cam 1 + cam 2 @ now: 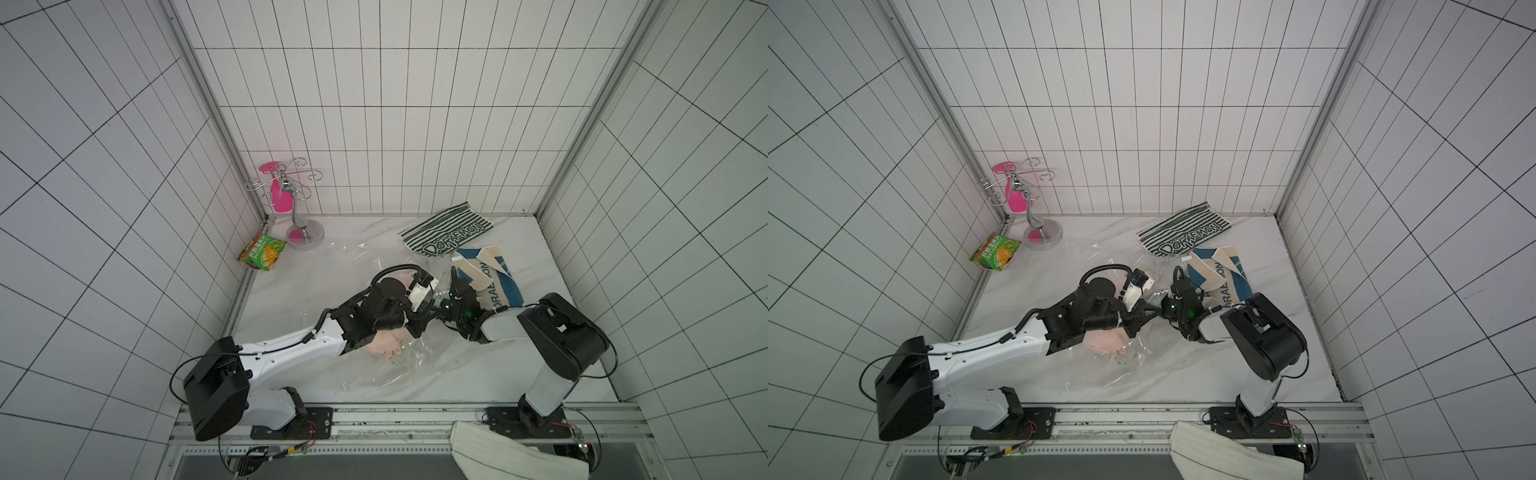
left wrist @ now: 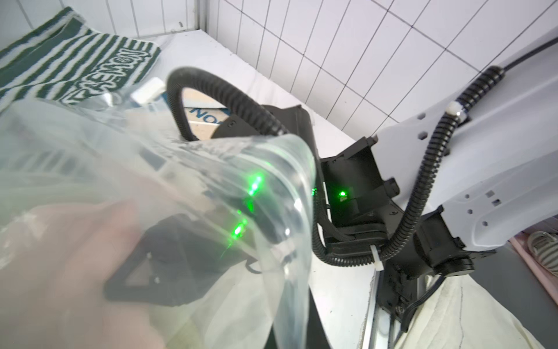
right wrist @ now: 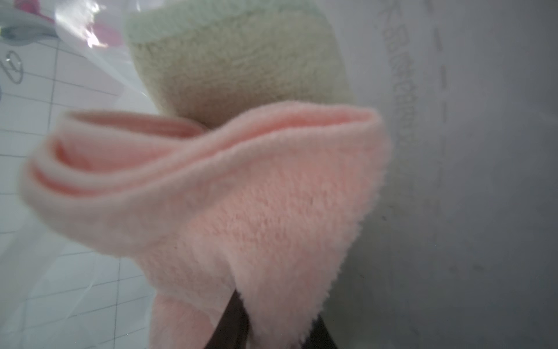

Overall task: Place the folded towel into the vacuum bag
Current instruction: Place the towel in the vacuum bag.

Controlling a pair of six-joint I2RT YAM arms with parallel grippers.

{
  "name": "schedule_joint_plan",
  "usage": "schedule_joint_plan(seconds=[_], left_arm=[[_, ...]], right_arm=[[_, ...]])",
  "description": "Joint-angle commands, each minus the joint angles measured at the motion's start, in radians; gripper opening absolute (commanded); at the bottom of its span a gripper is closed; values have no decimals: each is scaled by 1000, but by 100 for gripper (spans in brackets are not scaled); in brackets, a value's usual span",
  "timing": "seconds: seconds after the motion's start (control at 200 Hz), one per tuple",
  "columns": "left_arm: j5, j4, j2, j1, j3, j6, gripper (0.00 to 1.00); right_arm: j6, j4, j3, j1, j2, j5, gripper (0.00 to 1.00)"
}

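Left pincer (image 1: 422, 326) holds the bag (image 1: 415, 365) mouth pinched up, right pincer (image 1: 439, 311) seemingly clamped on pink towel (image 3: 241, 211), partly inside; pushing deeper and release remain.

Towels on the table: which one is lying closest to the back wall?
The green-and-white striped Doraemon towel; its far corner nearly meets the wall. The blue-and-beige towel lies further forward, and the pink towel furthest forward.
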Motion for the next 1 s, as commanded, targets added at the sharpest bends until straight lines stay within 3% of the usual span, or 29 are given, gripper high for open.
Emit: schedule_joint_plan(seconds=[0.0,0.175,0.245,0.35,0.455,0.575,0.995], left_arm=[[-16,-31,-9,12,-13,34,0],[63,10,38,11,5,3,0],[92,45,42,12,-7,-16,0],[74,59,22,17,-37,-11,0],[63,42,-4,44,-49,3,0],[53,43,-19,67,-52,-2,0],[-96,28,-69,128,-62,-21,0]], right_arm=[[78,134,-53,3,-51,129,24],[-7,-86,9,39,-190,199,29],[-19,-122,71,32,-150,165,34],[15,-149,173,0,1,4,41],[71,-43,133,-7,65,-52,54],[41,-123,139,-9,18,-80,75],[-180,-900,190,-41,-381,-144,78]])
